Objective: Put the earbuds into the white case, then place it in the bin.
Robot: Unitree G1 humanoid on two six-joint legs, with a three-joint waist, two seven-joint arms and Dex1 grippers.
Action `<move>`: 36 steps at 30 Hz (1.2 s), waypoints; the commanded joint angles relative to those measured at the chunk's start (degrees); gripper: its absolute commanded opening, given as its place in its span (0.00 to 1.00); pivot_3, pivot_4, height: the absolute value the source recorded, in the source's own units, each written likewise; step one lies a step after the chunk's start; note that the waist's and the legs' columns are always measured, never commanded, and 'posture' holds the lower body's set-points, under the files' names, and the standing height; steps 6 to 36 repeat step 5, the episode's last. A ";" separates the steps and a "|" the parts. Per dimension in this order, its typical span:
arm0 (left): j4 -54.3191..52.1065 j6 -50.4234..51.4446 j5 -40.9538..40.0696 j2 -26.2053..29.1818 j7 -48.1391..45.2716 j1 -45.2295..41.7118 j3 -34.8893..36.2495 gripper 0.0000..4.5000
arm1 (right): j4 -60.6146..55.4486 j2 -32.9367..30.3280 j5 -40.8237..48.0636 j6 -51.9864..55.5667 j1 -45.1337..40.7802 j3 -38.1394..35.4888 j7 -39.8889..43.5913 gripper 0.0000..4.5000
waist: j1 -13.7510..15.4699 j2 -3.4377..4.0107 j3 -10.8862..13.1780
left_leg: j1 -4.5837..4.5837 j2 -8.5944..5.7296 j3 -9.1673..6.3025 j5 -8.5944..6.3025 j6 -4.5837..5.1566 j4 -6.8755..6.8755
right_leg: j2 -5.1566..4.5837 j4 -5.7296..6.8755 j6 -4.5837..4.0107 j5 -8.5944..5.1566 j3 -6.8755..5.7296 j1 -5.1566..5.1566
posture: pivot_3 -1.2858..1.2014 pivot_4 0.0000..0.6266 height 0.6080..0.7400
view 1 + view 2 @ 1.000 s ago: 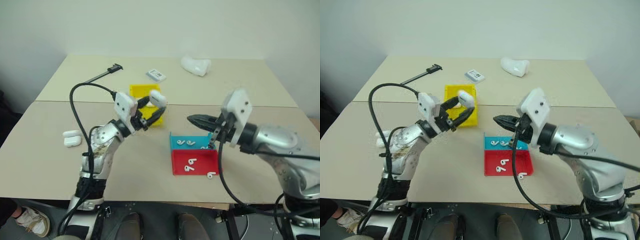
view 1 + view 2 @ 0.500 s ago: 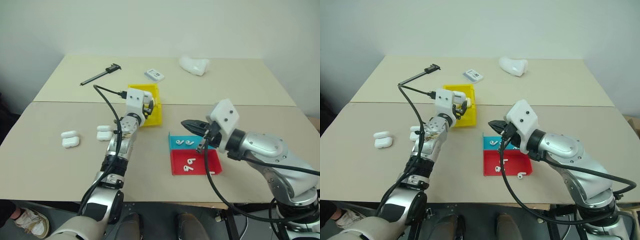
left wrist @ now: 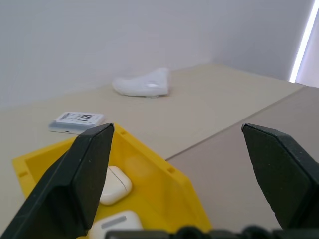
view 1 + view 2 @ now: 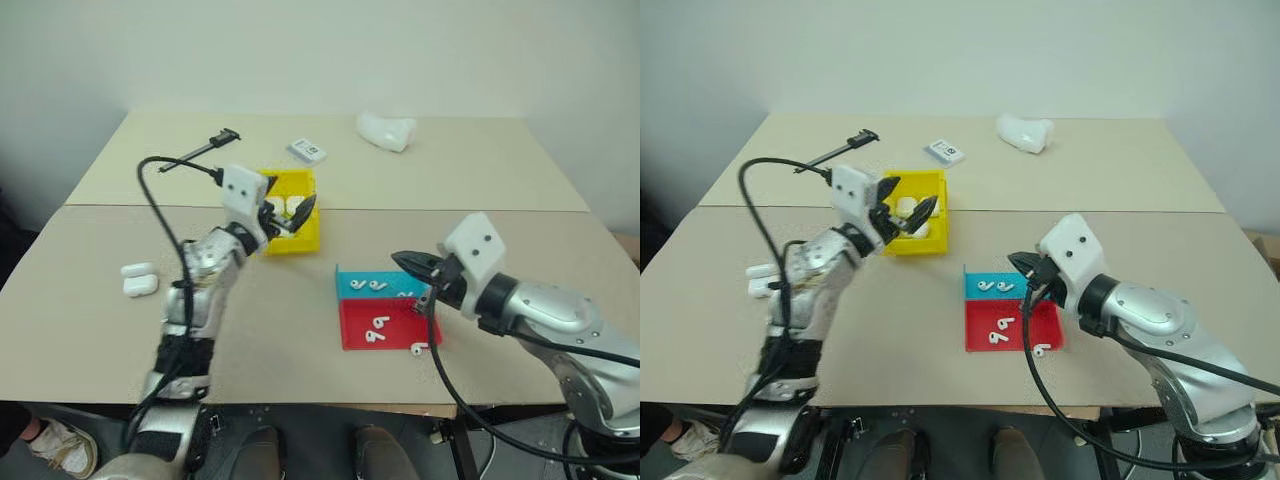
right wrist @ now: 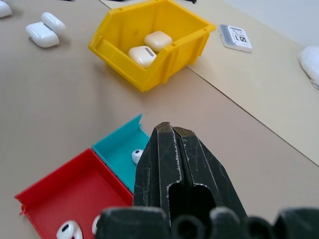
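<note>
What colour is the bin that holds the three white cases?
The bin is bright yellow; the right wrist view shows it best, with two of the white cases inside.

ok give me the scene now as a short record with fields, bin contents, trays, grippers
bin: small bright yellow plastic bin holding three glossy white earbud cases
left gripper: open, empty, beside the bin
right gripper: shut, empty, above the trays
trays: shallow blue tray and red tray, side by side, tiny white earbuds in both
spare cases: two more on the table near the left arm
</note>
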 commanded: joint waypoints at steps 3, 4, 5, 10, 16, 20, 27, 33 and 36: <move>-11.70 2.55 -9.43 12.05 -15.80 8.73 4.02 0.99 | -1.88 -1.19 0.00 -10.66 8.85 -7.19 6.93 0.00 | 0.25 0.00 0.00 | 0.05 -0.01 0.04 0.00 0.00 0.01 | -0.03 -0.01 0.00 0.00 0.00 0.06 | 0.52 0.24 1.00; -12.58 2.19 -10.16 14.11 -18.00 10.15 4.49 0.99 | -1.62 -1.41 -0.07 -12.21 10.32 -7.90 8.17 0.00 | 0.33 0.00 0.00 | 0.06 0.00 0.07 0.00 0.00 0.01 | -0.04 -0.02 0.01 -0.01 0.00 0.07 | 0.52 0.24 1.00; -12.83 0.87 -10.94 17.72 -22.97 12.29 5.56 0.99 | -1.14 -2.08 0.05 -14.42 12.50 -8.92 10.73 0.00 | 0.33 0.00 0.00 | 0.10 0.00 0.10 0.00 0.00 0.01 | -0.04 -0.03 0.01 -0.01 -0.01 0.12 | 0.52 0.24 1.00; -12.83 0.87 -10.94 17.72 -22.97 12.29 5.56 0.99 | -1.14 -2.08 0.05 -14.42 12.50 -8.92 10.73 0.00 | 0.33 0.00 0.00 | 0.10 0.00 0.10 0.00 0.00 0.01 | -0.04 -0.03 0.01 -0.01 -0.01 0.12 | 0.52 0.24 1.00; -12.83 0.87 -10.94 17.72 -22.97 12.29 5.56 0.99 | -1.14 -2.08 0.05 -14.42 12.50 -8.92 10.73 0.00 | 0.33 0.00 0.00 | 0.10 0.00 0.10 0.00 0.00 0.01 | -0.04 -0.03 0.01 -0.01 -0.01 0.12 | 0.52 0.24 1.00; -12.83 0.87 -10.94 17.72 -22.97 12.29 5.56 0.99 | -1.14 -2.08 0.05 -14.42 12.50 -8.92 10.73 0.00 | 0.33 0.00 0.00 | 0.10 0.00 0.10 0.00 0.00 0.01 | -0.04 -0.03 0.01 -0.01 -0.01 0.12 | 0.52 0.24 1.00; -12.83 0.87 -10.94 17.72 -22.97 12.29 5.56 0.99 | -1.14 -2.08 0.05 -14.42 12.50 -8.92 10.73 0.00 | 0.33 0.00 0.00 | 0.10 0.00 0.10 0.00 0.00 0.01 | -0.04 -0.03 0.01 -0.01 -0.01 0.12 | 0.52 0.24 1.00; -12.83 0.87 -10.94 17.72 -22.97 12.29 5.56 0.99 | -1.14 -2.08 0.05 -14.42 12.50 -8.92 10.73 0.00 | 0.33 0.00 0.00 | 0.10 0.00 0.10 0.00 0.00 0.01 | -0.04 -0.03 0.01 -0.01 -0.01 0.12 | 0.52 0.24 1.00; -12.83 0.87 -10.94 17.72 -22.97 12.29 5.56 0.99 | -1.14 -2.08 0.05 -14.42 12.50 -8.92 10.73 0.00 | 0.33 0.00 0.00 | 0.10 0.00 0.10 0.00 0.00 0.01 | -0.04 -0.03 0.01 -0.01 -0.01 0.12 | 0.52 0.24 1.00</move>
